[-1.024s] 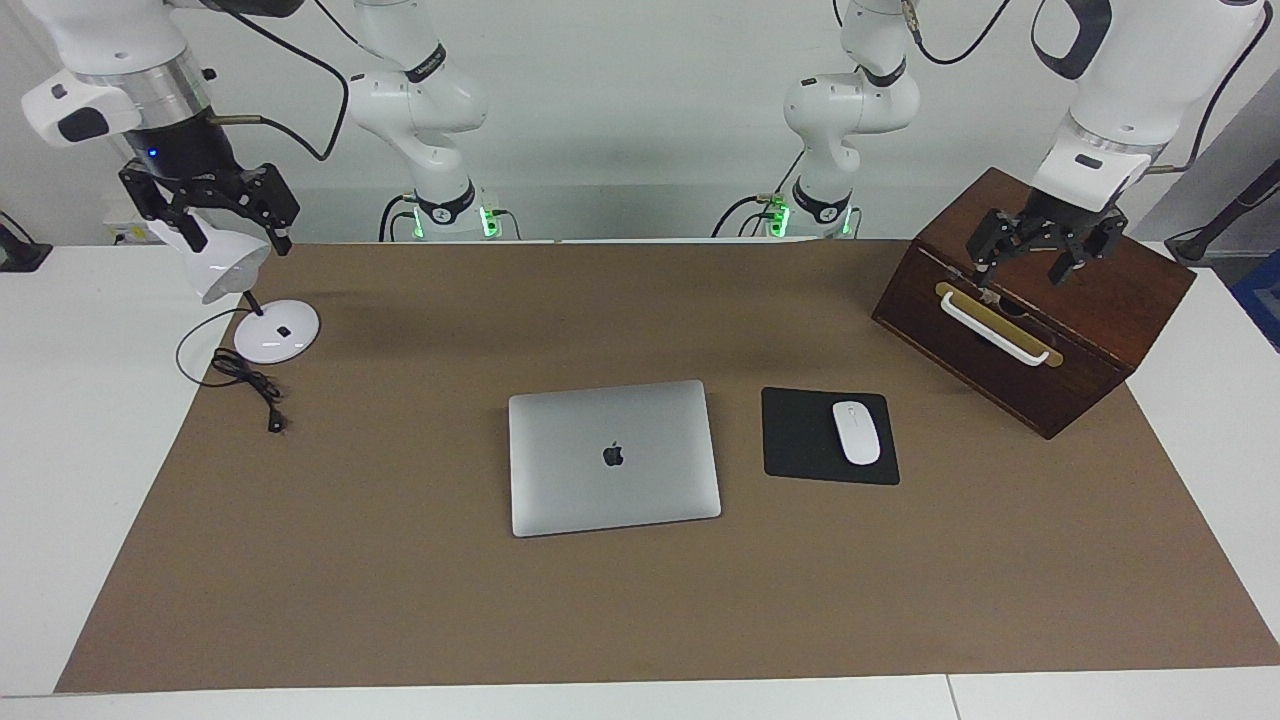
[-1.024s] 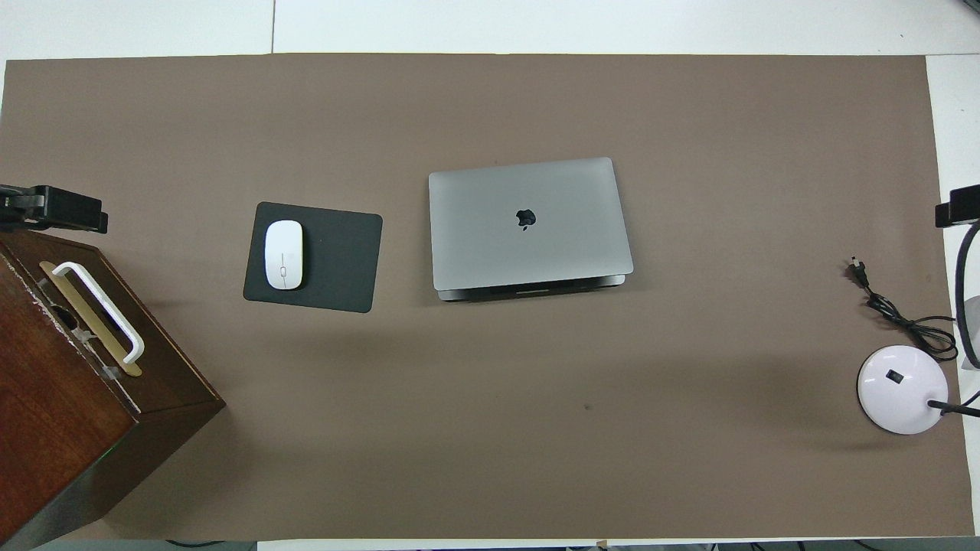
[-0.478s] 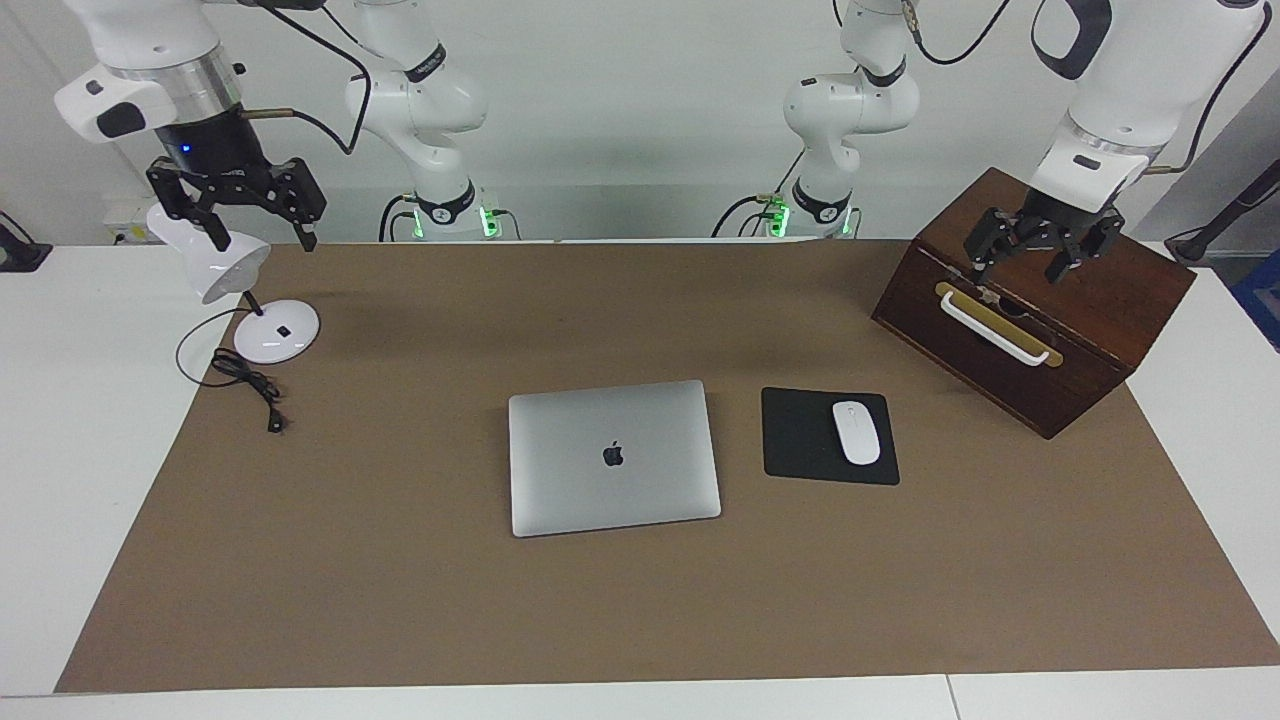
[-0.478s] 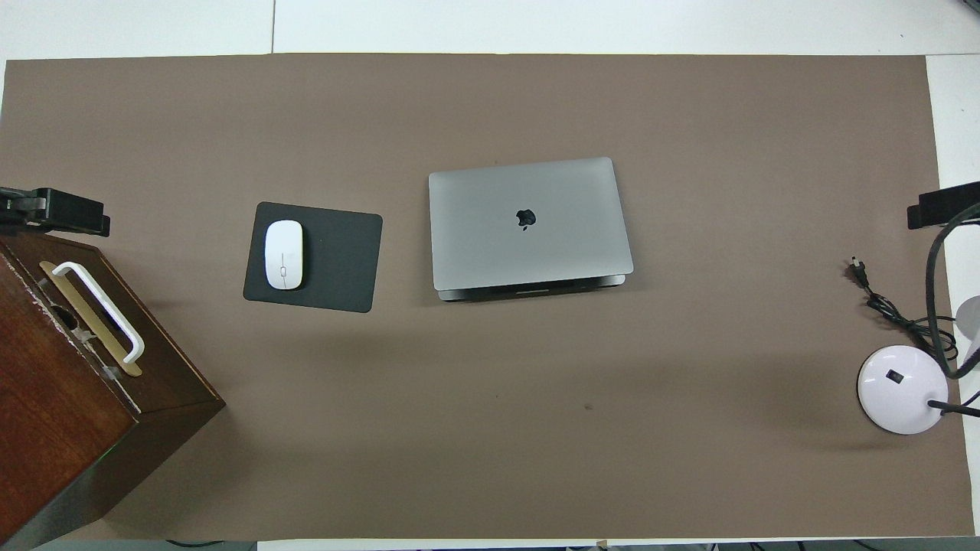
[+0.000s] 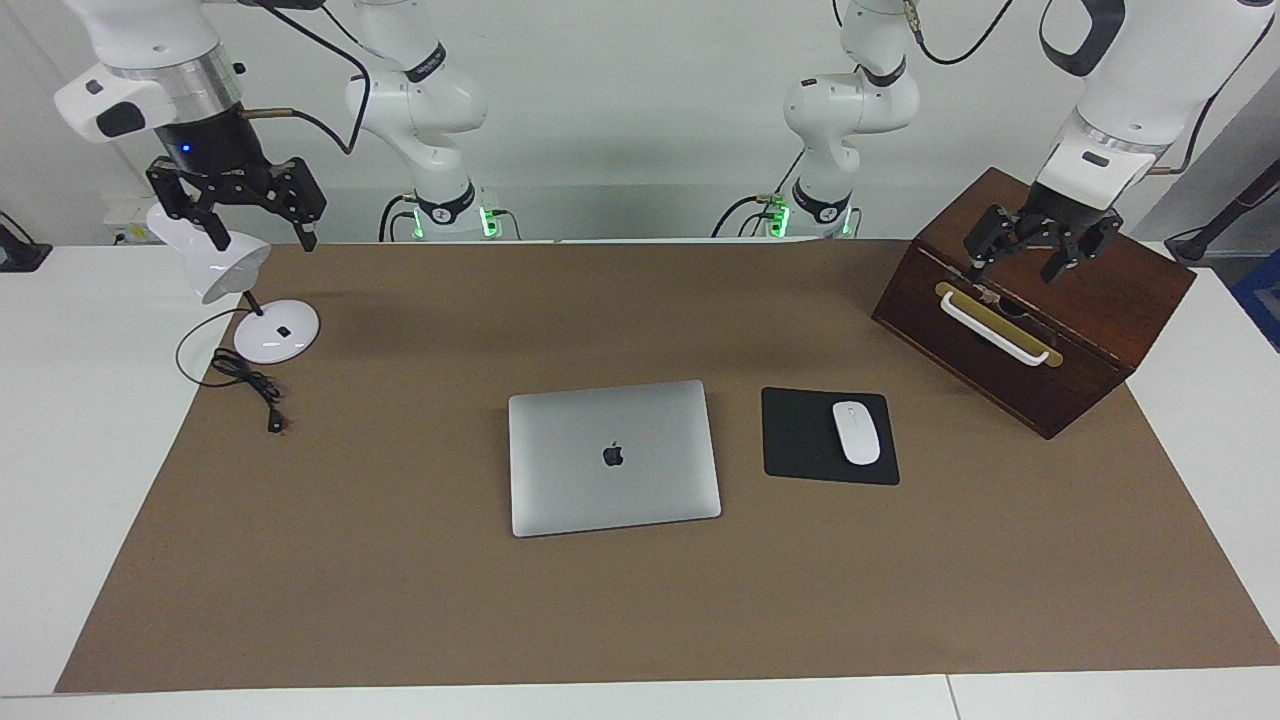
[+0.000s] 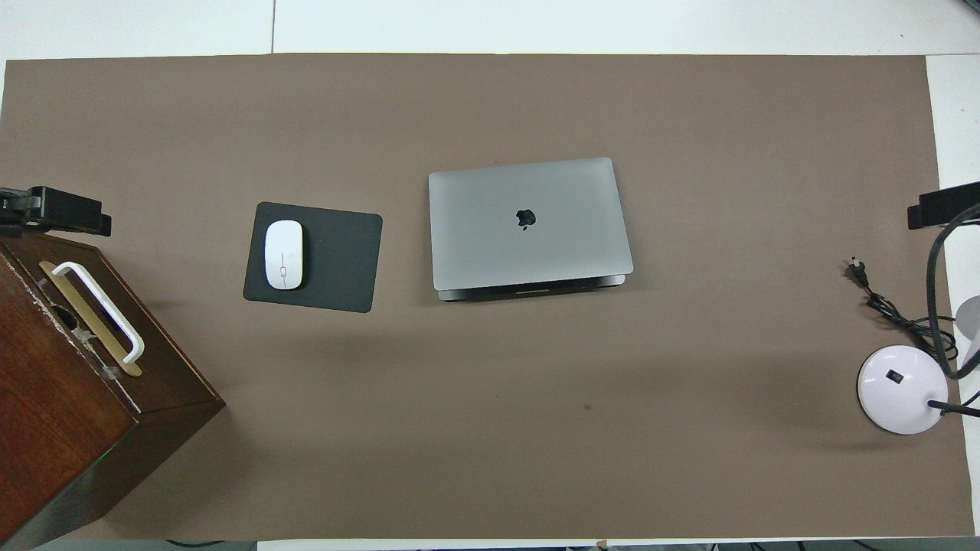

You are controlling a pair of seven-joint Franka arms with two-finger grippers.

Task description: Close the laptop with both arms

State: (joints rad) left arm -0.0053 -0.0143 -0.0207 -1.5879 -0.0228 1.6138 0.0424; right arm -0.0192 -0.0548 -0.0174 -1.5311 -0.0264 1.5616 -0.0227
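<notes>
The silver-grey laptop [image 5: 612, 457] lies at the middle of the brown mat with its lid down, apple logo up. In the overhead view the laptop [image 6: 528, 222] shows a thin dark gap under the lid's edge nearer the robots. My right gripper [image 5: 250, 222] hangs open in the air over the white lamp, holding nothing. My left gripper [image 5: 1020, 265] hangs open over the wooden box, also holding nothing. Both are well away from the laptop. Overhead, only the tip of the left gripper [image 6: 53, 210] and the tip of the right gripper [image 6: 942, 205] show.
A black mouse pad [image 5: 800, 440] with a white mouse [image 5: 856, 432] lies beside the laptop, toward the left arm's end. A dark wooden box [image 5: 1040, 340] with a white handle stands at that end. A white desk lamp [image 5: 277, 330] and its cable [image 5: 250, 385] are at the right arm's end.
The right gripper has shifted a little toward the table's middle, then held still. The left gripper has held still over the box. The laptop has not moved.
</notes>
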